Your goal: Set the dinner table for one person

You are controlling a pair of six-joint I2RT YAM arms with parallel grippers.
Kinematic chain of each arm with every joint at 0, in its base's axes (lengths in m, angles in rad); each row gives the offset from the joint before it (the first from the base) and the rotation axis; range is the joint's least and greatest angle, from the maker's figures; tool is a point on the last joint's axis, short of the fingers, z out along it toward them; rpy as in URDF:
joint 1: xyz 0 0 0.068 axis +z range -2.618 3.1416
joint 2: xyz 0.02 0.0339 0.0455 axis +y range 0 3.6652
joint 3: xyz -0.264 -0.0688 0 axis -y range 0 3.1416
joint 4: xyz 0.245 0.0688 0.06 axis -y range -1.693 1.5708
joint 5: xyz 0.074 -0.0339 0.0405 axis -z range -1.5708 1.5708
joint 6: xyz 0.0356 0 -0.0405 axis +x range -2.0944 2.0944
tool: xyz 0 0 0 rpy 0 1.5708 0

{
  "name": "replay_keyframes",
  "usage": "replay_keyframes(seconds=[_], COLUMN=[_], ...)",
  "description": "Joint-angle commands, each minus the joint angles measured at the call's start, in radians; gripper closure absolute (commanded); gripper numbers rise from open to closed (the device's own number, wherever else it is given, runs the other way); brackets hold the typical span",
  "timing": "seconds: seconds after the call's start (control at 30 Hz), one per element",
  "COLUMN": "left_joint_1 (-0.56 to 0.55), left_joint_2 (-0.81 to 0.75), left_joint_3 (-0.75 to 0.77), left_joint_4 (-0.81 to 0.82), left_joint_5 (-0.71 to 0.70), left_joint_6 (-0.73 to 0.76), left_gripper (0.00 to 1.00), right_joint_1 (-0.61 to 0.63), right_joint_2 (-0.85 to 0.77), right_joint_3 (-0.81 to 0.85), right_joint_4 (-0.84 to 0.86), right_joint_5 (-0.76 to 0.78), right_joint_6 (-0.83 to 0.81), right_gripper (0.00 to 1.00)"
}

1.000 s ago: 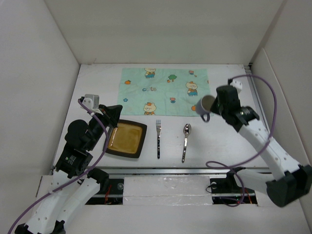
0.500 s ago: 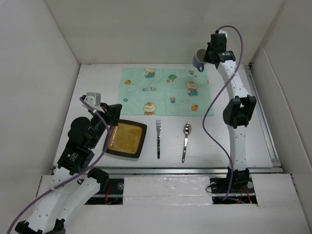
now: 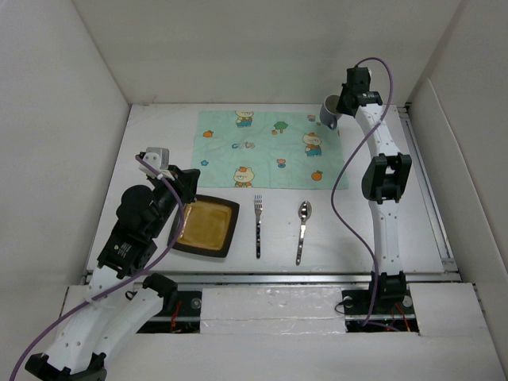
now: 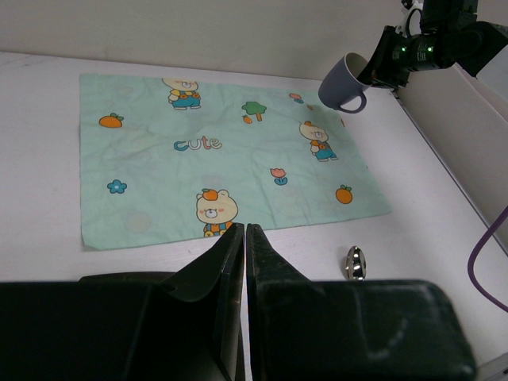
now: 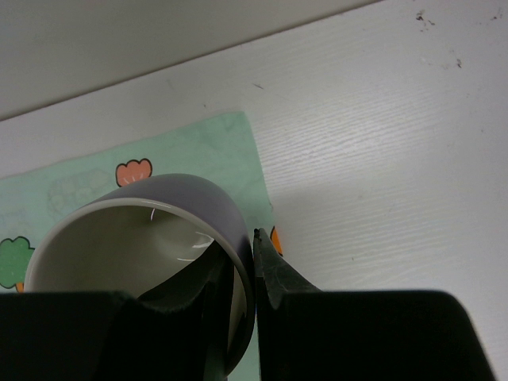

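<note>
A grey-purple mug (image 3: 329,107) hangs over the far right corner of the mint cartoon cloth (image 3: 270,148). My right gripper (image 3: 340,107) is shut on the mug's wall (image 5: 151,230), one finger inside the rim and one outside (image 5: 242,254). On the white dinner table (image 3: 373,222), in front of the cloth, lie a brown square plate (image 3: 208,225), a fork (image 3: 258,226) and a spoon (image 3: 302,230). My left gripper (image 3: 188,193) hovers at the plate's far left edge, jaws shut with nothing between them (image 4: 245,228). The left wrist view also shows the mug (image 4: 343,82).
White walls close in the table at the back, left and right. A silver rail (image 3: 278,275) runs along the near edge by the arm bases. The right arm's purple cable (image 3: 349,182) loops over the table's right side.
The right arm swung the mug from the cloth's near right corner up to its far right corner, then lowered it slightly. The left arm hardly moved.
</note>
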Motion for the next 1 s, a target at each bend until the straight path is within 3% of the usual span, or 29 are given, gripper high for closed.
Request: replay_keyframes(seconds=[0.0, 0.6, 0.83, 0.97], left_joint_1=[-0.006, -0.006, -0.006, -0.006], left_joint_2=[0.003, 0.029, 0.029, 0.025], left_joint_3=[0.003, 0.006, 0.004, 0.004], left_joint_4=[0.035, 0.029, 0.027, 0.024], left_joint_5=[-0.014, -0.024, -0.021, -0.020], left_joint_6=[0.013, 0.020, 0.019, 0.017], left_gripper=[0.96, 0.96, 0.97, 0.97], right_joint_1=[0.009, 0.028, 0.037, 0.037], right_joint_2=[-0.007, 0.055, -0.036, -0.066], right_joint_3=[0.036, 0.044, 0.001, -0.004], right_joint_4=[0.145, 0.202, 0.253, 0.260], right_joint_5=[-0.014, 0.024, 0.038, 0.037], right_joint_6=[0.012, 0.028, 0.046, 0.046], right_gripper=[1.00, 1.00, 0.60, 0.55])
